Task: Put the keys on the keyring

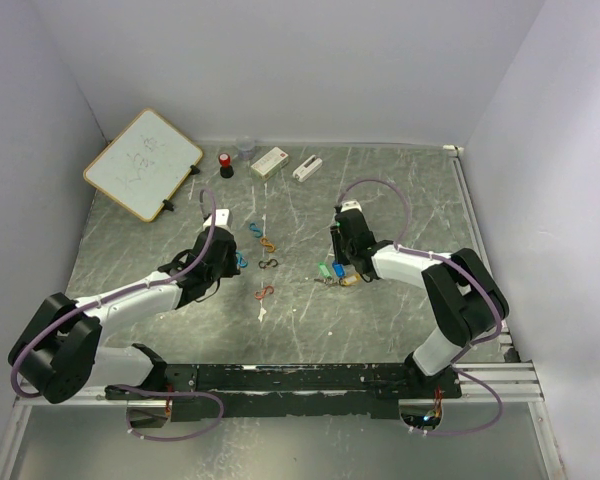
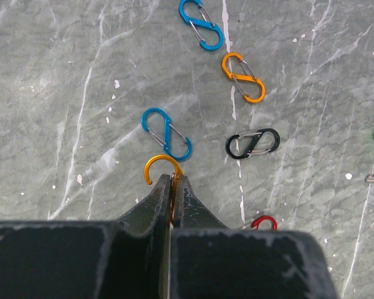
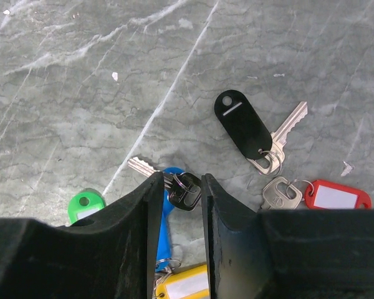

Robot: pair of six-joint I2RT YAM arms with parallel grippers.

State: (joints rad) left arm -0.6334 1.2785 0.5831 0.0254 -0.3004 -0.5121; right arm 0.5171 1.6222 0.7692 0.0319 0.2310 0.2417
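Observation:
In the right wrist view the keys lie in a loose cluster: a black-headed key (image 3: 187, 190) on a blue tag (image 3: 167, 218), a green tag (image 3: 86, 205), a yellow tag (image 3: 184, 283), a black tag (image 3: 242, 123) and a red tag (image 3: 335, 194). My right gripper (image 3: 181, 179) is open, its jaws either side of the black-headed key. My left gripper (image 2: 172, 185) is shut on a gold S-shaped clip (image 2: 162, 165), whose hook sticks out past the fingertips. In the top view the left gripper (image 1: 220, 262) is left of the clips and the right gripper (image 1: 340, 262) is over the keys (image 1: 335, 272).
Loose S-clips lie on the marble table: two blue (image 2: 167, 134) (image 2: 201, 23), orange (image 2: 243, 76), black (image 2: 252, 144), red (image 2: 263, 222). At the back stand a whiteboard (image 1: 142, 163), a red object (image 1: 225, 163), a clear cup (image 1: 245, 147) and two white boxes (image 1: 269, 161) (image 1: 307, 167).

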